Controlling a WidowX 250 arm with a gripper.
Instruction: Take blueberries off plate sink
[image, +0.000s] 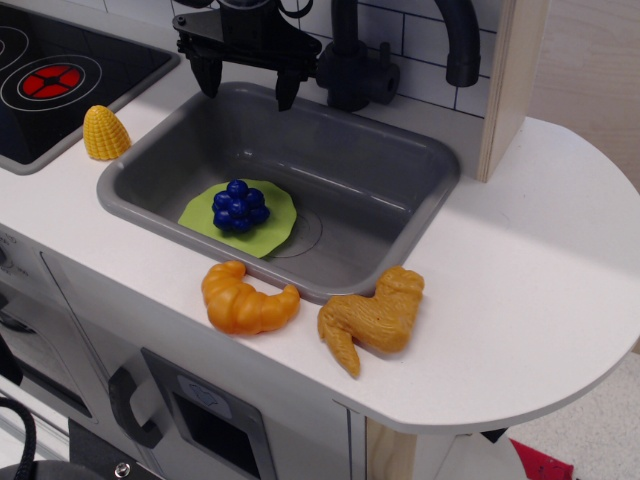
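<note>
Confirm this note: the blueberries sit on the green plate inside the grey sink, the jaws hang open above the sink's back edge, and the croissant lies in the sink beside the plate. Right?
Not quite. The croissant lies on the white counter in front of the sink, not in it, as the observation.image view shows. The rest holds: the blueberries sit on the plate, and the gripper hangs open above the back edge.

One camera looks down obliquely, fairly near, at the sink (400, 215).
</note>
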